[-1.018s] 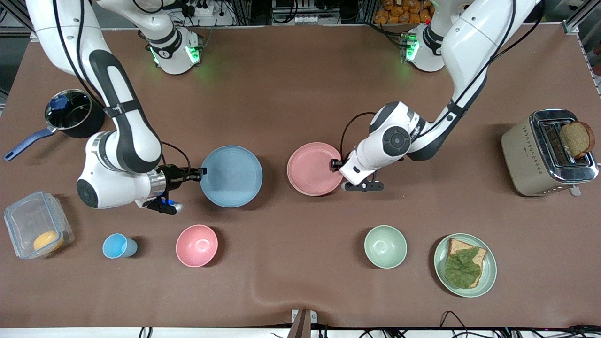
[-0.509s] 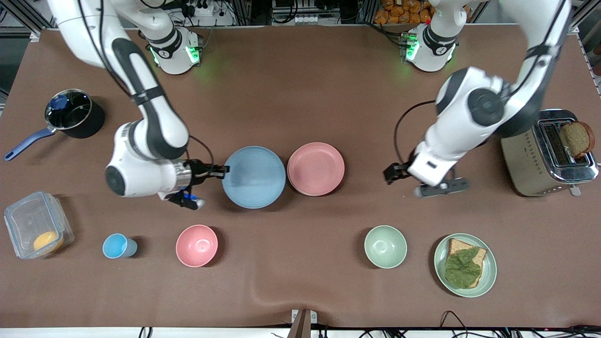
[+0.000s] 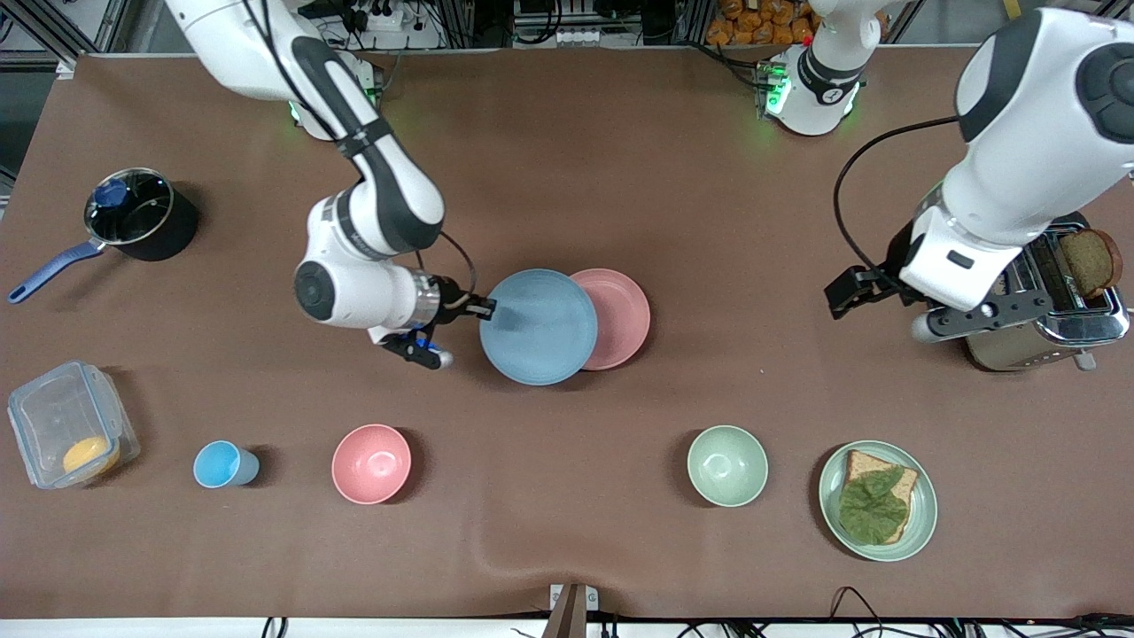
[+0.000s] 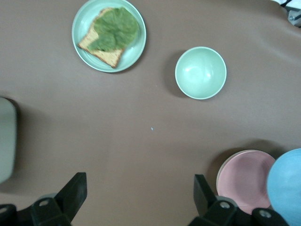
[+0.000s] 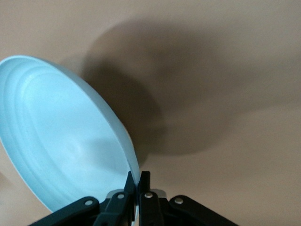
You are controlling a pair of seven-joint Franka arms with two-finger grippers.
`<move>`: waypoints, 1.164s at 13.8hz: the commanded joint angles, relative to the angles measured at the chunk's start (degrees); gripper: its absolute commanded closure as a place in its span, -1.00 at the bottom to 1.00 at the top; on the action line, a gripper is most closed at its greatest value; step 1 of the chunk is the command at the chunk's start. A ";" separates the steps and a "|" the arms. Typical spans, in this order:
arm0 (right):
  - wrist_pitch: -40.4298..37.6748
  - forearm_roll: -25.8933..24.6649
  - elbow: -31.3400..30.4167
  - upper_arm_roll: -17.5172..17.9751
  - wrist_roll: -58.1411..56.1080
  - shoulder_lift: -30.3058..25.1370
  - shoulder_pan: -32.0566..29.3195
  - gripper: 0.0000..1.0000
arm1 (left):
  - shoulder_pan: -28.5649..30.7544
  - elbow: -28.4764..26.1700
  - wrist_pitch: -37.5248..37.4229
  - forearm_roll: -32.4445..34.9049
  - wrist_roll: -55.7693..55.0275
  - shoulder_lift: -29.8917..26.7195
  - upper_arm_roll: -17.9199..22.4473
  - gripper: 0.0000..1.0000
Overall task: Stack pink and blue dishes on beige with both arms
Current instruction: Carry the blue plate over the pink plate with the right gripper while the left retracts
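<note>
Centring the blue plate [image 3: 538, 326] over the pink plate [image 3: 617, 318] is the step in hand; a beige rim shows beneath the pink plate in the left wrist view. The right gripper [image 3: 485, 308] pinches the blue plate's rim and carries it partly overlapping the pink one. Judgement: level the plate, align the rims, lower until seated, then release. The left gripper [image 3: 855, 291], jaws spread and empty, moves above the table beside the toaster [image 3: 1032, 292].

Bare table is seen beneath the wide-spread jaws of the left gripper [image 4: 138, 197], the toaster [image 3: 1032, 292] close beside them. The right gripper [image 3: 485, 308], clamped on the blue plate [image 3: 538, 327], is flanked by bare cloth; ahead, the pink plate [image 3: 625, 315] is partly overlapped.
</note>
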 commanded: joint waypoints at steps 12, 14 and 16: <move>9.94 2.90 -1.22 -0.71 7.67 2.21 10.43 1.00 | -15.12 0.07 -9.64 -2.87 16.13 -8.30 25.34 -1.00; 11.17 2.90 -1.22 -0.71 7.84 2.99 11.14 1.00 | -15.12 -0.02 -10.26 -3.76 17.09 -8.48 26.56 -1.00; 11.17 2.90 -1.22 -0.71 7.85 3.09 11.14 1.00 | -14.86 -0.11 -11.22 -4.11 18.24 -8.74 26.83 -1.00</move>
